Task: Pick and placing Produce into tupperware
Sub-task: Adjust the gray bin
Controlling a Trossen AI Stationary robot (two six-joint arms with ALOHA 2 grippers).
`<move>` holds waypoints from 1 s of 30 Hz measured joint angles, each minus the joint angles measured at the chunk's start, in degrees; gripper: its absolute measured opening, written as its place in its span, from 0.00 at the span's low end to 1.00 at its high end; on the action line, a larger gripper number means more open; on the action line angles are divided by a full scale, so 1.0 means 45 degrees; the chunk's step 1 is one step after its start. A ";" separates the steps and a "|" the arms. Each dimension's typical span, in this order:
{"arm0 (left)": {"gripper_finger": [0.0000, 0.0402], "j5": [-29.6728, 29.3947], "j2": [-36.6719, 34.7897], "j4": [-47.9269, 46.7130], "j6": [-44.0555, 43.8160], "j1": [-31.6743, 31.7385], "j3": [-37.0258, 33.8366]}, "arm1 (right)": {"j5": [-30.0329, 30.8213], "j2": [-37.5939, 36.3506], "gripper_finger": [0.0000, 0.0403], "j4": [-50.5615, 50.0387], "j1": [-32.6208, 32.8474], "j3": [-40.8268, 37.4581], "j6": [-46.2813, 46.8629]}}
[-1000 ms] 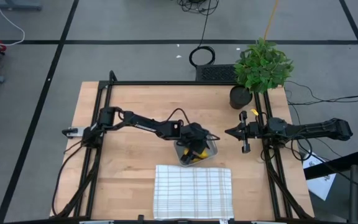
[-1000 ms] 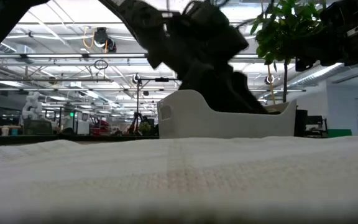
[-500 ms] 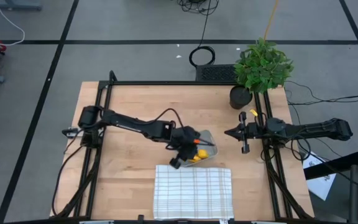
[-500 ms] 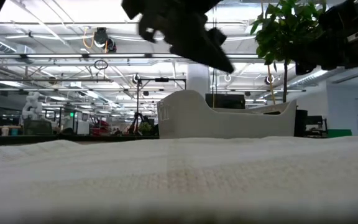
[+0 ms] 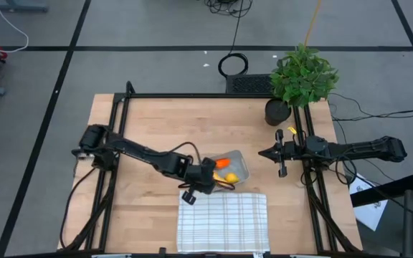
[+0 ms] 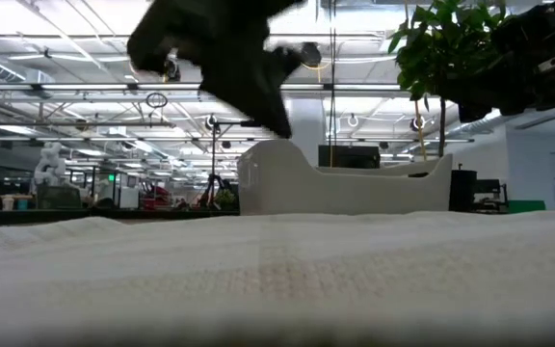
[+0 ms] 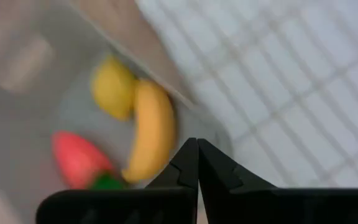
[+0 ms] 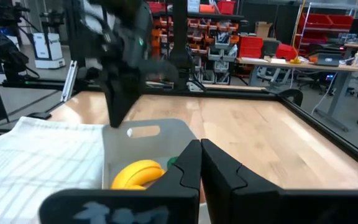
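Banana (image 7: 149, 138), lemon (image 7: 112, 86) and carrot (image 7: 78, 158) inside tupperware (image 5: 241, 166) at frame centre, so left gripper (image 5: 192, 194) clenched empty just lower-left of it, right gripper (image 5: 265, 152) clenched empty, parked right.

in the right wrist view the end effector (image 8: 199, 163) hides part of the banana (image 8: 135, 173) and carrot (image 8: 171, 163).

Wooden table (image 5: 149, 122): tupperware (image 5: 241, 163), checked cloth (image 5: 222, 221), potted plant (image 5: 301, 79).
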 joint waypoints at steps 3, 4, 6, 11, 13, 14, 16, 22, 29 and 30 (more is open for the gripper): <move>0.00 -0.0453 -0.0803 0.0966 0.0372 -0.0096 -0.0249 | 0.0003 -0.0005 0.00 0.0068 0.0000 0.0000 -0.0010; 0.01 -0.0696 -0.0996 0.0970 0.0431 -0.0076 -0.0255 | 0.0003 -0.0010 0.00 0.0092 0.0000 0.0000 -0.0009; 0.00 -0.1156 -0.1303 0.0735 0.0412 -0.0042 -0.0262 | 0.0003 0.0000 0.00 0.0087 -0.0065 0.0000 0.0154; 0.00 -0.1232 -0.1688 -0.0113 -0.0562 -0.0149 -0.0409 | 0.0008 0.0282 0.00 -0.0602 -0.0543 0.0000 0.0742; 0.00 -0.1376 -0.1637 -0.0018 -0.0815 -0.0299 -0.1003 | 0.0008 0.0449 0.00 -0.0917 -0.0738 0.0000 0.0937; 0.00 -0.1461 -0.1609 0.0267 -0.0941 -0.0367 -0.1366 | 0.0008 0.0572 0.00 -0.0999 -0.0837 0.0000 0.1001; 0.00 -0.1649 -0.1614 0.1054 -0.1390 -0.0485 -0.2107 | 0.0008 0.0798 0.00 -0.1080 -0.0987 0.0000 0.1143; 0.00 -0.2387 -0.1758 0.2183 -0.2334 -0.0847 -0.3136 | 0.0003 0.1328 0.00 -0.1127 -0.1329 -0.0003 0.1440; 0.00 -0.3223 -0.1973 0.2241 -0.2375 -0.1120 -0.3127 | -0.0016 0.1976 0.00 -0.1135 -0.1735 0.0000 0.1689; 0.00 -0.3224 -0.1980 0.2235 -0.2412 -0.1125 -0.3106 | -0.0025 0.2057 0.00 -0.1159 -0.1779 0.0000 0.1756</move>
